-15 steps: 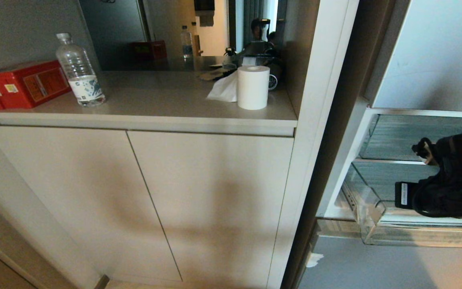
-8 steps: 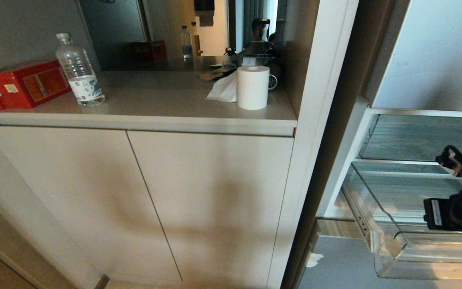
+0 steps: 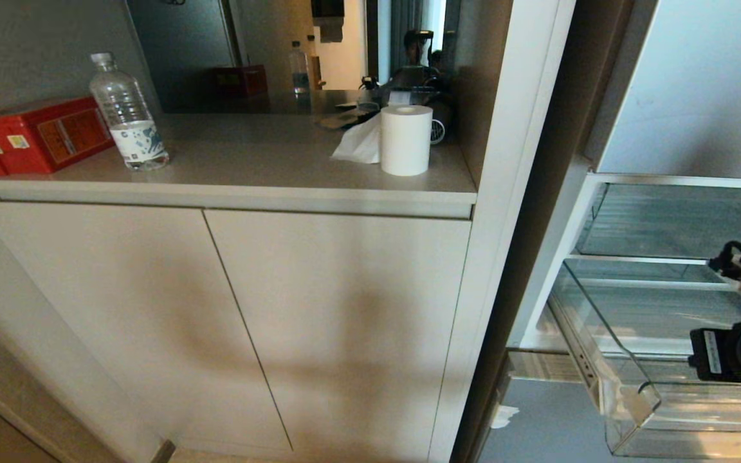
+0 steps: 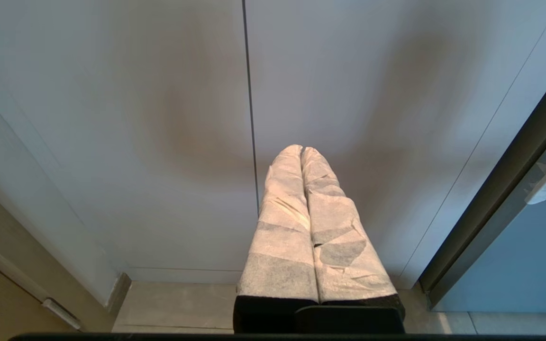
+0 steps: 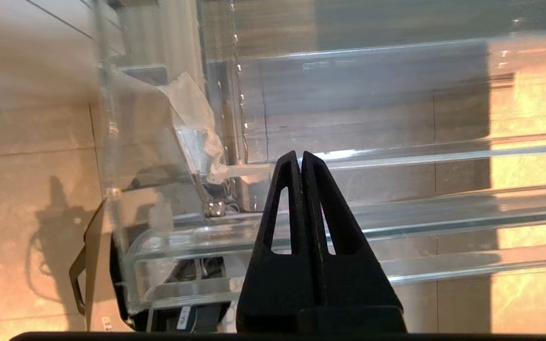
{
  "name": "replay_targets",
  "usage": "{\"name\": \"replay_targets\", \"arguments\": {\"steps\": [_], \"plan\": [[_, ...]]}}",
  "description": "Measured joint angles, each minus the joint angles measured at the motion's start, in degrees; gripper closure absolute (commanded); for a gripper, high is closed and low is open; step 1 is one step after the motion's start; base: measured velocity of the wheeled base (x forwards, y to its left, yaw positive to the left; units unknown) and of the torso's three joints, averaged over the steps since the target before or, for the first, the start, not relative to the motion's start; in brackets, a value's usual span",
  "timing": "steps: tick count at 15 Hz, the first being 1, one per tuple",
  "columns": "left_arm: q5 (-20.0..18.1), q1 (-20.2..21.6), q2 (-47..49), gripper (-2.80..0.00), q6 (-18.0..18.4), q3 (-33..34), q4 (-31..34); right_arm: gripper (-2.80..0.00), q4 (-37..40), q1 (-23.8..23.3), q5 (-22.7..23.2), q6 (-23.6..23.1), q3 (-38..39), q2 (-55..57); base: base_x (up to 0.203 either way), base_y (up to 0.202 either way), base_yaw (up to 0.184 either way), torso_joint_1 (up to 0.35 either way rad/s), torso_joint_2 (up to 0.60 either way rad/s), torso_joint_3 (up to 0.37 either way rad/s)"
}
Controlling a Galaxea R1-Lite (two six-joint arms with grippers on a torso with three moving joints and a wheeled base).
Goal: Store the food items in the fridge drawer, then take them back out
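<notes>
The right wrist view shows the right gripper [image 5: 300, 158] clenched empty over the fridge drawer [image 3: 628, 405]; the left gripper [image 4: 301, 151] is pressed closed too.

the fridge drawer [image 3: 628, 411] and right arm [image 3: 740, 350] run off the picture's right edge

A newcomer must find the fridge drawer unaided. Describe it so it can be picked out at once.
Look right of the counter, into the open fridge. Beneath the clear flat-fronted compartment sits the fridge drawer, a wide, shallow, transparent bin. Unlike that compartment, it is pulled out, with a tall clear front lip, and the shut right gripper hangs over it.
</notes>
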Motion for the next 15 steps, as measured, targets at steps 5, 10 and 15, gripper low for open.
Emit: {"name": "replay_targets", "arguments": {"steps": [5, 10, 15], "plan": [[0.0, 0.0, 0.0, 0.0, 0.0, 0.0, 0.0, 0.0, -1.4, -0.1, -0.1, -0.6, 4.2, -1.9, 0.0, 0.0, 0.0, 0.0, 0.0, 0.0], [0.0, 0.0, 0.0, 0.0, 0.0, 0.0, 0.0, 0.0, -1.5, -0.1, -0.5, 0.2, 3.6, -7.0, 0.0, 0.0, 0.0, 0.0, 0.0, 0.0], [0.0, 0.0, 0.0, 0.0, 0.0, 0.0, 0.0, 0.0, -5.6, -0.1, -0.1, -0.5, 4.5, -16.8, 0.0, 0.0, 0.0, 0.0, 0.0, 0.0]]}}
